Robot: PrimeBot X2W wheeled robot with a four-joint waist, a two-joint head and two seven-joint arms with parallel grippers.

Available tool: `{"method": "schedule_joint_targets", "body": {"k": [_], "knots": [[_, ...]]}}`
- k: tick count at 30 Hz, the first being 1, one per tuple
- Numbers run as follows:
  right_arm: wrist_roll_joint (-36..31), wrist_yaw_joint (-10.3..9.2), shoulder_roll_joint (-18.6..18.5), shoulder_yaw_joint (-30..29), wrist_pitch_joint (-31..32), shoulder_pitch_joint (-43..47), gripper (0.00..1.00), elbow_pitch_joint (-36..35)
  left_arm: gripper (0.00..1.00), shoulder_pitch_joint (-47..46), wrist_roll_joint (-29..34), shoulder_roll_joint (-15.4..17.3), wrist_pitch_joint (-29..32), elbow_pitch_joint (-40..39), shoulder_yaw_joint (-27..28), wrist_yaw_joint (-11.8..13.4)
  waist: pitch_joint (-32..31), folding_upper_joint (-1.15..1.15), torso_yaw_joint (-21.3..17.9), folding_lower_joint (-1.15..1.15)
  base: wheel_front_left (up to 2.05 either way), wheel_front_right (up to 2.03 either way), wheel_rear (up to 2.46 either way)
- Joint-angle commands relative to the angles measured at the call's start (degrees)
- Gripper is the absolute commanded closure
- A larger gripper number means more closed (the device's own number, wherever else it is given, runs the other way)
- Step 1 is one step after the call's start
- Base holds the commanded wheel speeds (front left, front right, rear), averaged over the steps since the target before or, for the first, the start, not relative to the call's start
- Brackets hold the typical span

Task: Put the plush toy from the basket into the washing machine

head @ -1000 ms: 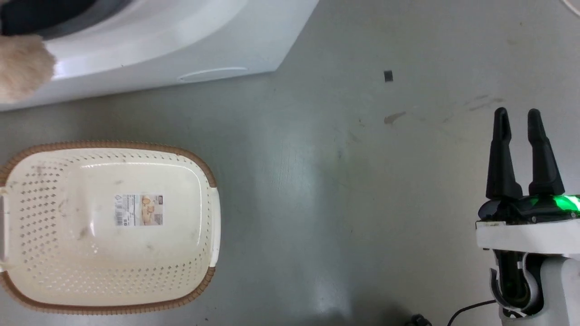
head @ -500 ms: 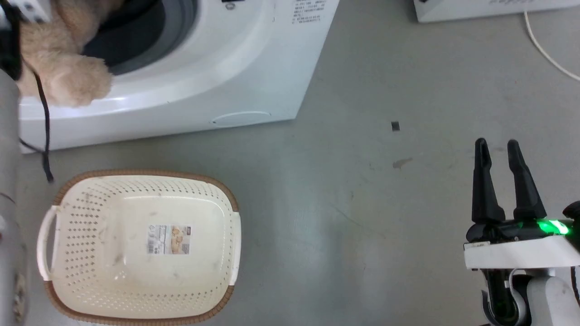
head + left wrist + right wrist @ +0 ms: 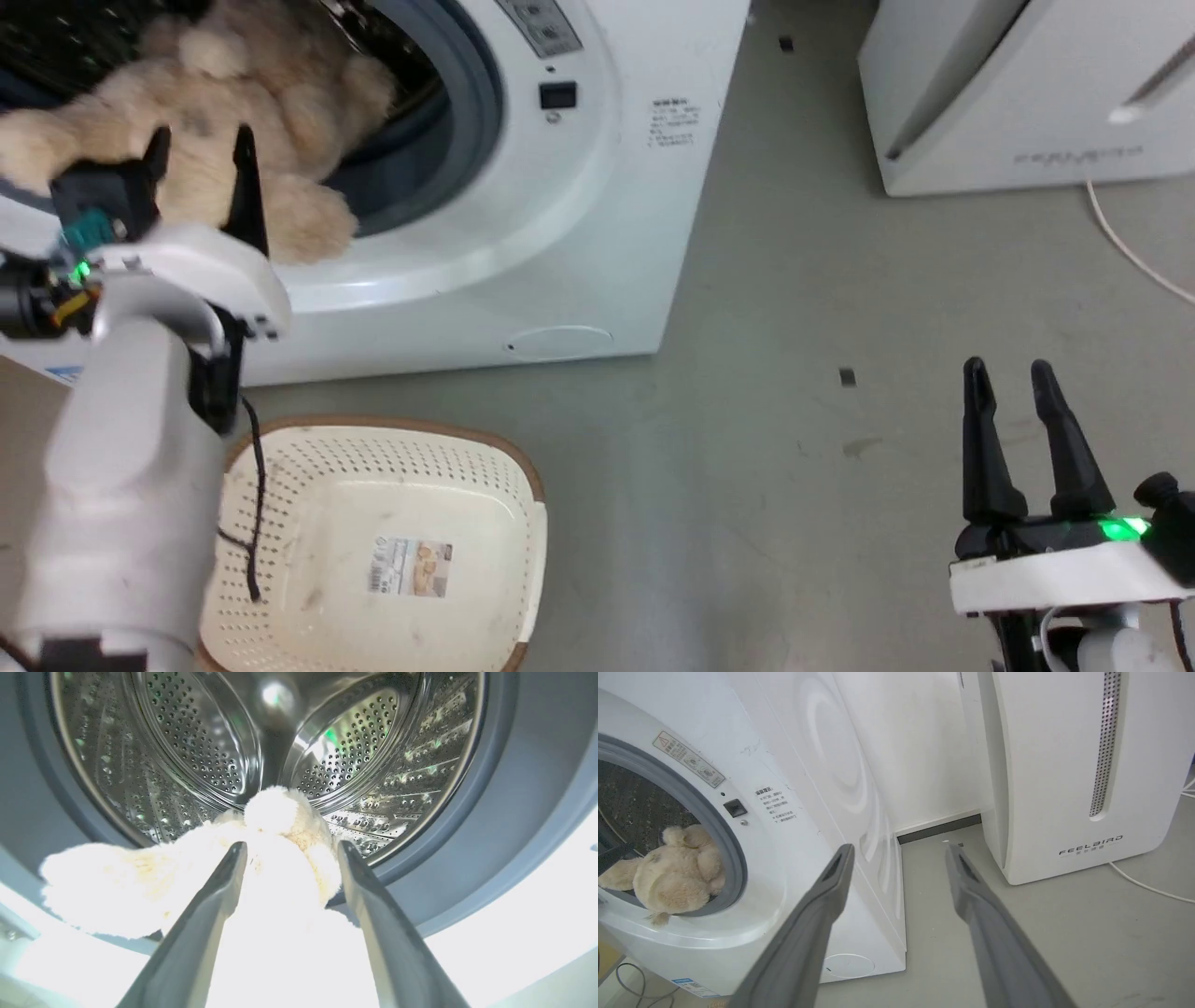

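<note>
one plush toy (image 3: 271,84); one basket (image 3: 373,467)

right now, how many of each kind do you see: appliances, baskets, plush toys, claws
Appliances: 2 (washing machine, FEELBIRD appliance)
Baskets: 1 (basket)
Plush toys: 1 (plush toy, lying in the washer's porthole)
Claws: 2 (left claw, right claw)
Total: 6
</note>
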Motion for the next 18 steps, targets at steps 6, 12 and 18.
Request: {"method": "schedule_joint_targets", "body": {"k": [6, 12, 18], "knots": [[-1.7, 0.05, -0.1, -0.7, -0.3, 2.9, 0.0, 0.3, 0.0, 12.7, 1.2, -3.2, -0.3, -11.1, 2.4, 2.4, -7.0, 0.0, 3.9, 0.0, 0.0, 0.0, 0.0], [-4.1, 0.05, -0.1, -0.9, -0.3, 4.9, 0.0, -0.1, 0.0, 25.1, 5.0, -6.2, -0.3, -23.5, 4.1, 5.0, -11.4, 0.0, 5.6, 0.0, 0.0, 0.0, 0.0], [-6.4, 0.05, -0.1, -1.3, -0.3, 6.7, 0.0, -1.0, 0.0, 36.4, 9.3, -9.1, -0.3, -34.6, 4.6, 6.6, -14.8, 0.0, 7.0, 0.0, 0.0, 0.0, 0.0]]}}
